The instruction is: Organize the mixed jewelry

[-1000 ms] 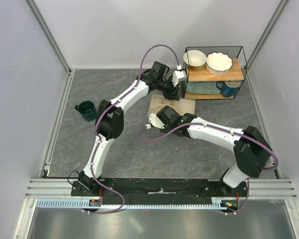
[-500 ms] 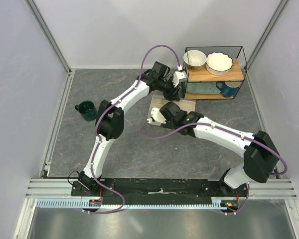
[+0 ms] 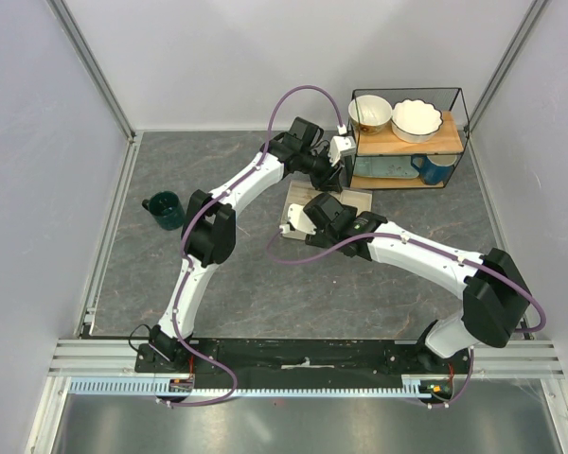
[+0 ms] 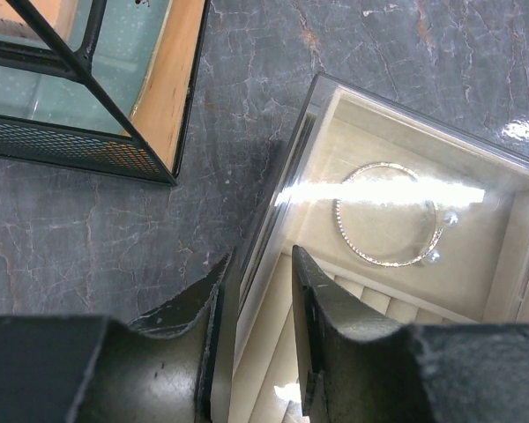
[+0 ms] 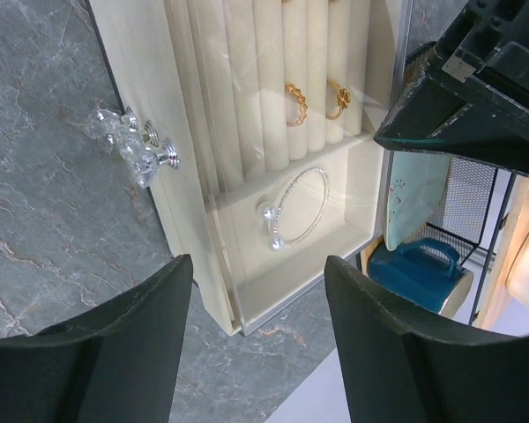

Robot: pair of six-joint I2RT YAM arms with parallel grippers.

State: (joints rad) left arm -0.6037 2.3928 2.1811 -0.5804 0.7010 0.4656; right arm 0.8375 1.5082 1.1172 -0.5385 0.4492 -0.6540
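A thin silvery hoop (image 5: 307, 204) with two pearl ends lies in the end compartment of the beige tray box (image 5: 141, 79). It also shows through the clear lid in the left wrist view (image 4: 386, 218). Two small gold rings (image 5: 295, 103) sit in the slotted rolls. My left gripper (image 4: 260, 264) is shut on the edge of the box's clear lid (image 4: 273, 211), at the box's far end (image 3: 339, 175). My right gripper (image 5: 257, 273) is open and empty, hovering above the box (image 3: 298, 222).
A black wire shelf (image 3: 454, 132) with two bowls, a plate and a blue mug (image 5: 419, 269) stands just behind the box. A dark green cup (image 3: 163, 209) stands at the left. Crystal knobs (image 5: 132, 145) stick out from the box front.
My right arm has raised its gripper a little, still over the box. In the last half second it has hardly moved. The left arm has stayed put.
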